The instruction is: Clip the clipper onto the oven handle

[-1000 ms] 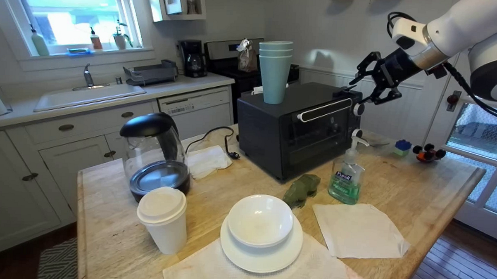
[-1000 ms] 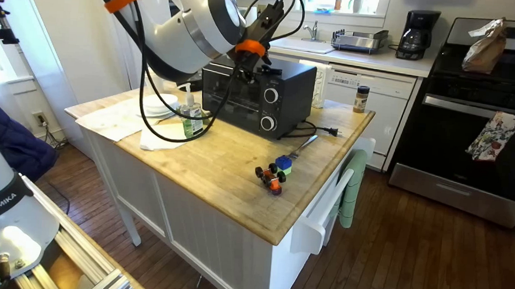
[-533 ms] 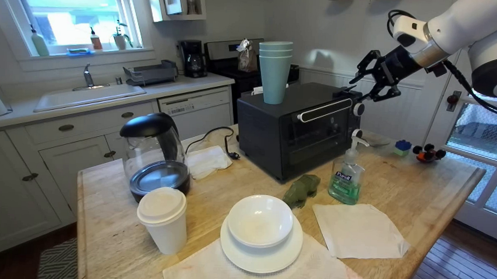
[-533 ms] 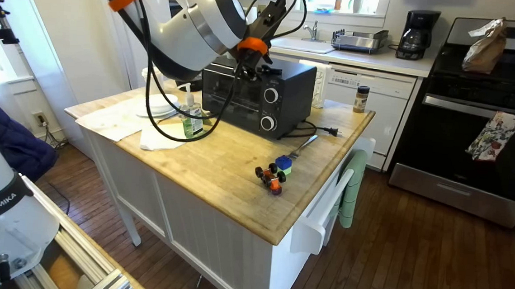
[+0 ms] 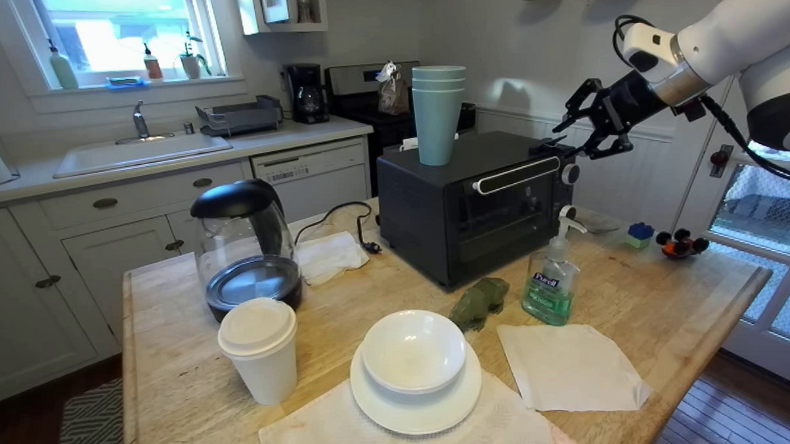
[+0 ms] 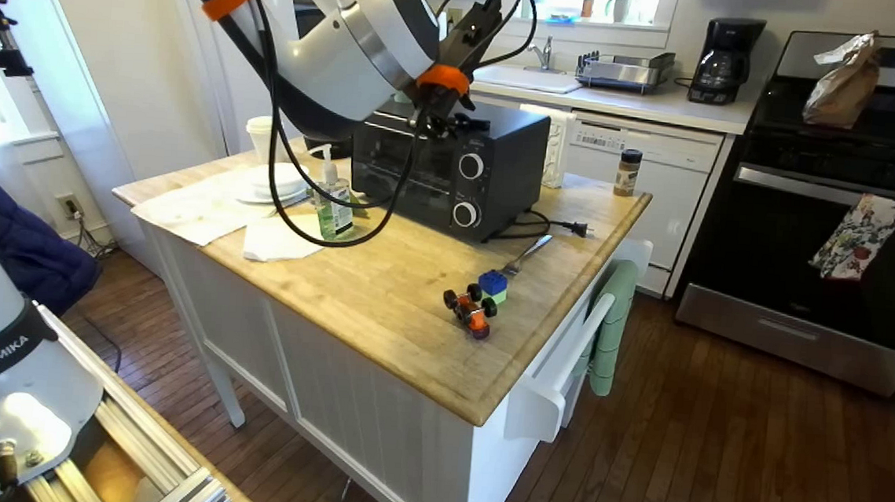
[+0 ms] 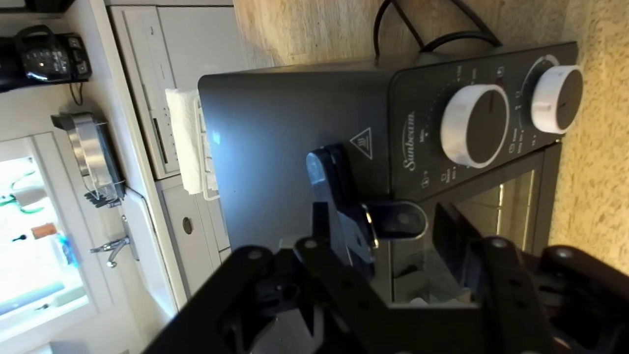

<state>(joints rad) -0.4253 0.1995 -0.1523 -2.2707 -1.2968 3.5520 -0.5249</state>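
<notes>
The clipper, a black clip with shiny metal edges, rests on the oven's top at the front edge near the knobs; it shows in both exterior views (image 5: 546,147) (image 6: 474,122) and in the wrist view (image 7: 351,223). The oven handle (image 5: 516,175) is a pale thin bar on the black toaster oven's (image 5: 421,216) door; I do not make it out in the wrist view. My gripper (image 5: 566,141) is open beside the clipper. In the wrist view my gripper (image 7: 385,221) has one finger on each side of the clipper's lever, the left finger close against the clip's body.
Stacked teal cups (image 5: 437,115) stand on the oven top. A sanitizer pump bottle (image 5: 552,280) stands before the oven door. A toy car (image 6: 470,309), blue-green blocks (image 6: 493,286) and a fork (image 6: 526,255) lie on the table. The arm's black cable loop (image 6: 338,242) hangs near the bottle.
My gripper has moved slightly higher and closer to the clipper, leftward in an exterior view. The arm and its cable have shifted a little toward the oven. The clipper has not moved.
</notes>
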